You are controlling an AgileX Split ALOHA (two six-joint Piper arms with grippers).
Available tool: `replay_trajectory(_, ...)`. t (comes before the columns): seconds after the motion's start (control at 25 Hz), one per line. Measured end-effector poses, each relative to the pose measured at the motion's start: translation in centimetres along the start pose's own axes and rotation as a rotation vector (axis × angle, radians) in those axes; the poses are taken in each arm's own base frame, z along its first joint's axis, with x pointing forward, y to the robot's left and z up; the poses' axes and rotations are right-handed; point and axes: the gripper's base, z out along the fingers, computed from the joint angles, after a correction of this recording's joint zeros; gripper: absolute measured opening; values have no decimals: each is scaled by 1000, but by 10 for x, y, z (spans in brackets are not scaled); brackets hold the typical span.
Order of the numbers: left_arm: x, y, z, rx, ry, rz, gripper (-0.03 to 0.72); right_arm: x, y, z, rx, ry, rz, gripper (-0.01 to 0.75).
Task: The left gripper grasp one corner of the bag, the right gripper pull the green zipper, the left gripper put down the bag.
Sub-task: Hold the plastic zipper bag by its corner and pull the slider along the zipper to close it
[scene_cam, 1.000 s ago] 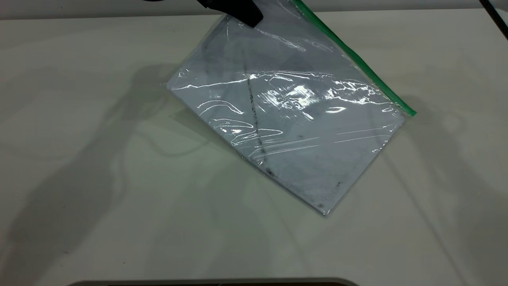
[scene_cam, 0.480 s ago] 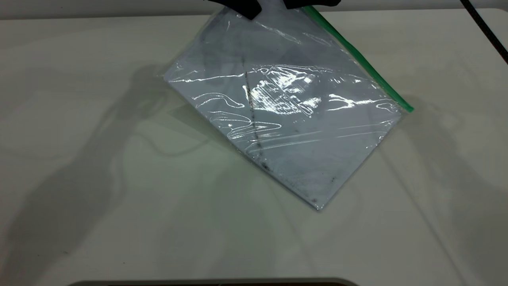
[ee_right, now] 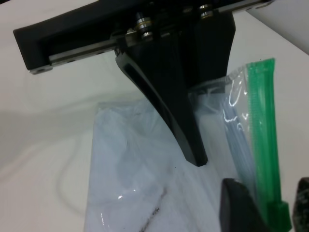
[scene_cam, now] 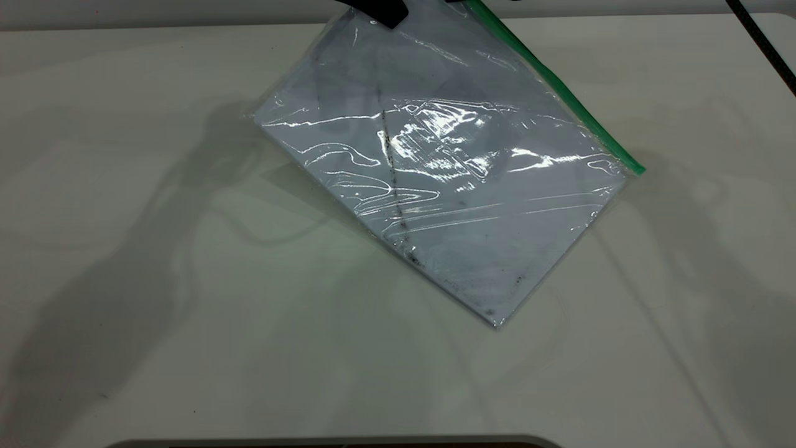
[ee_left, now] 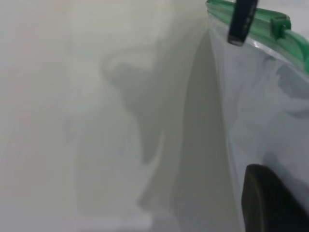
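The bag (scene_cam: pixel 448 168), a clear pouch with a white sheet and a dark diagonal smudge, hangs tilted, its low corner near the table. My left gripper (scene_cam: pixel 387 11) is shut on the bag's top edge, a little way from the corner (ee_right: pixel 231 82); it also shows in the right wrist view (ee_right: pixel 166 82). The green zipper (scene_cam: pixel 559 87) runs down the right edge. My right gripper (ee_right: pixel 270 188) is open, one finger (ee_right: pixel 239 208) on each side of the strip at the green slider tab (ee_right: pixel 279 215). It is almost out of the exterior view.
The white table (scene_cam: pixel 155 280) lies under the bag, with the arms' shadows across it. A black cable (scene_cam: pixel 762 46) crosses the far right corner. A dark rim (scene_cam: pixel 336 443) shows at the near edge.
The right gripper came in at the top by the green strip, then moved almost out of the exterior view. The bag has shifted slightly left and its low corner has risen a little.
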Motion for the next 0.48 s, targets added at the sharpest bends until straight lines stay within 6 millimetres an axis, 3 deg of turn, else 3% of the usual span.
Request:
replay_trajectory(0.32, 0, 0, 0, 1, 1, 1, 53, 0, 0, 0, -2, -1, -18, 55)
replay_trajectory(0.48, 0, 0, 0, 1, 1, 1, 53, 0, 0, 0, -2, 0, -40, 35)
